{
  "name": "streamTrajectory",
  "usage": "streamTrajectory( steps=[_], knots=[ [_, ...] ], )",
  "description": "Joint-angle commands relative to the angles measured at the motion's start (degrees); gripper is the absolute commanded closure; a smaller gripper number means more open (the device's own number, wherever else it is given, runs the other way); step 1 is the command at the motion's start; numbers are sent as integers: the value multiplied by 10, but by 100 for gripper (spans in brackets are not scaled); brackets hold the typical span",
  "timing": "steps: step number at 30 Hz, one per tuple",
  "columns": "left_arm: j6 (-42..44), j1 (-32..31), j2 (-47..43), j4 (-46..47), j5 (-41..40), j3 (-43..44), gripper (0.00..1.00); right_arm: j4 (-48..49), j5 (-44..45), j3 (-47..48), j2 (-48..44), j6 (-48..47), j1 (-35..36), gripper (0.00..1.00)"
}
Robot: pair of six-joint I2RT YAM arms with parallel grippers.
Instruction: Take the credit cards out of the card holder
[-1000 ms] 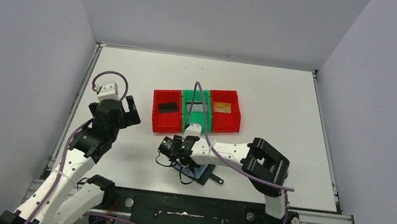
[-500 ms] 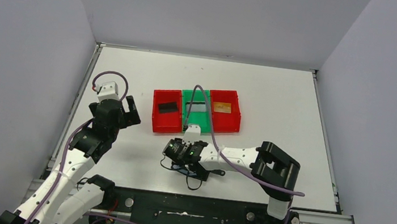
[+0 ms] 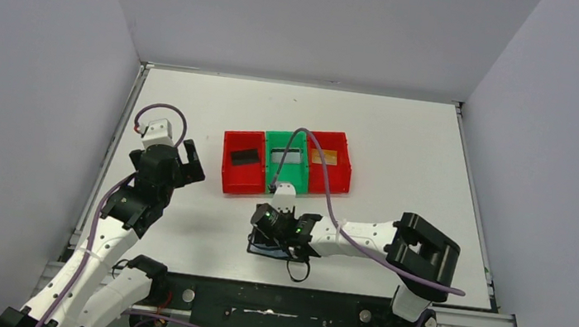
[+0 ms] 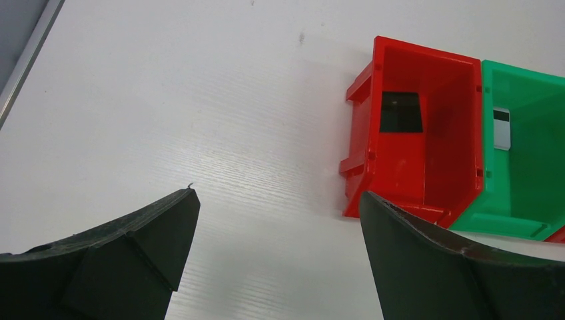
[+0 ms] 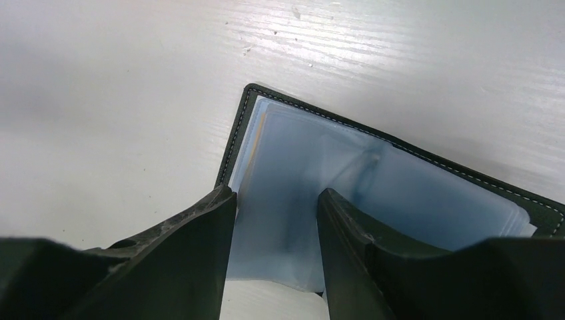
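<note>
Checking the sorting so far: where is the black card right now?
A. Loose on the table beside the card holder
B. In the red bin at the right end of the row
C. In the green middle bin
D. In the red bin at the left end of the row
D: the black card lies flat on the floor of the left red bin, as the top and left wrist views both show.
</note>
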Motion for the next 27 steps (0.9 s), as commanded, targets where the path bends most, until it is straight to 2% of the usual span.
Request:
streamTrajectory(
  steps=[1, 6, 10, 16, 19, 22, 25, 27],
  knots=[
    [8, 3, -1, 32, 2, 3, 7, 45, 6, -8, -40, -3, -4, 51],
    [9, 3, 2, 32, 4, 4, 7, 62, -1, -19, -47, 1, -4, 57],
    [8, 2, 1, 31, 11, 3, 7, 68, 7, -29, -58, 13, -5, 58],
    [-4, 3, 2, 29, 63, 3, 7, 142, -21, -81, -89, 24, -18, 60],
    [-32, 3, 2, 32, 143, -3, 8, 212, -49, -128, -110, 26, -30, 63],
    [-63, 2, 7, 66, 263, -26, 13, 267, -69, -169, -129, 38, -43, 63],
    [-96, 1, 26, 109, 392, -62, 22, 321, -89, -210, -140, 52, -60, 63],
    [-106, -2, 46, 127, 448, -76, 28, 358, -101, -235, -147, 58, -67, 64]
  ],
)
